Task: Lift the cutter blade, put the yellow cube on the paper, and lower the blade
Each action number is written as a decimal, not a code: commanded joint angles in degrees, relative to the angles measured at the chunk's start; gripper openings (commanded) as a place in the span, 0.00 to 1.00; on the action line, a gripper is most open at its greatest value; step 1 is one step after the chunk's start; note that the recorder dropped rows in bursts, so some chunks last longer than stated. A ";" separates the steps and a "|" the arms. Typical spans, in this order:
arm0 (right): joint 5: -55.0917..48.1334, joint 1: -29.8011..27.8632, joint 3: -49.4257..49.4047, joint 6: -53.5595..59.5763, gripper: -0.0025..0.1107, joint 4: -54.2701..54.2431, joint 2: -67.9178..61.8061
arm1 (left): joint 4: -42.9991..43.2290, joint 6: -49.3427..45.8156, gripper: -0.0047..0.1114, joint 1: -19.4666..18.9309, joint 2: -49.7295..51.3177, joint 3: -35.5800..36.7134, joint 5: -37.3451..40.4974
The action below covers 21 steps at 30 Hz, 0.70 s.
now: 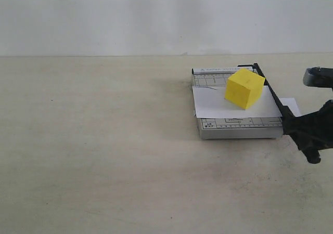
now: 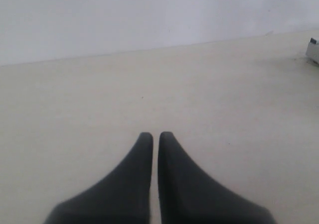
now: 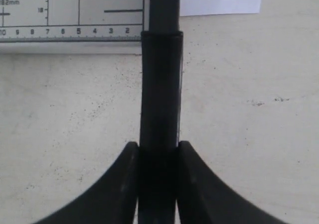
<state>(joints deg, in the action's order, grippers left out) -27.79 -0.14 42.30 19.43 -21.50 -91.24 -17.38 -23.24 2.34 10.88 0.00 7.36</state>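
The yellow cube [image 1: 244,88] rests on the white paper [image 1: 218,105], which lies across the grey trimmer base [image 1: 237,129]. The black cutter blade [image 1: 270,93] runs low along the base's right edge. My right gripper [image 1: 292,127] is shut on its thick handle end [image 3: 160,84]. In the right wrist view that gripper [image 3: 158,152] clamps the handle from both sides, with the ruled base [image 3: 65,15] and a paper corner [image 3: 224,0] beyond. My left gripper [image 2: 155,135] is shut on nothing over bare table. It is outside the exterior view.
The trimmer sits right of centre on a pale tabletop [image 1: 104,140], with a white wall behind. One corner of the trimmer [image 2: 314,50] shows at the edge of the left wrist view. A black part of the right arm [image 1: 317,77] hangs beside the trimmer.
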 commanded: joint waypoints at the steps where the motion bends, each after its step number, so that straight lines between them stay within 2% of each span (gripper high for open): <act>1: -4.43 0.14 -0.96 0.39 0.41 -0.44 -1.75 | 0.25 0.49 0.08 3.14 -4.95 0.00 -0.46; 2: -6.48 0.07 -0.96 -0.60 0.44 -0.44 -1.75 | 0.25 0.49 0.08 4.07 -6.36 0.00 -0.46; 4: -11.88 0.07 -0.96 -1.91 0.42 0.02 -0.77 | 0.25 0.49 0.08 4.34 -7.74 0.00 -0.46; 6: -18.41 0.07 -0.96 -2.84 0.34 0.17 1.72 | 0.25 0.49 0.08 4.34 -9.77 0.00 -0.30; 7: -21.98 0.07 -0.96 -2.84 0.23 0.17 4.78 | 0.25 0.49 0.08 4.34 -10.88 0.00 -0.30; 8: -23.89 0.07 -0.96 -2.84 0.17 0.36 6.68 | 0.25 0.49 0.08 4.34 -10.88 0.00 -0.30; 9: -27.42 0.07 -0.96 -4.18 0.04 1.05 10.50 | 0.25 0.49 0.08 4.34 -10.88 0.00 -0.48; 12: -30.47 0.07 -3.89 -9.26 0.02 0.17 22.01 | 0.25 0.49 0.08 4.34 -10.88 0.00 -0.48; 15: -22.86 0.14 -10.39 -9.59 0.02 -4.43 38.61 | 0.25 0.49 0.08 4.34 -10.88 0.00 -0.48; 18: -8.81 0.14 -16.71 -3.85 0.02 -8.59 55.12 | 0.25 0.49 0.08 4.34 -10.88 0.00 -0.48; 21: 6.27 0.14 -21.70 -2.56 0.02 -7.96 69.20 | 0.25 0.49 0.08 4.34 -10.88 0.00 -0.48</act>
<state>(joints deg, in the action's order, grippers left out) -33.94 -0.04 24.57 14.54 -29.19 -32.65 -17.38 -23.24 6.32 0.24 0.00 7.36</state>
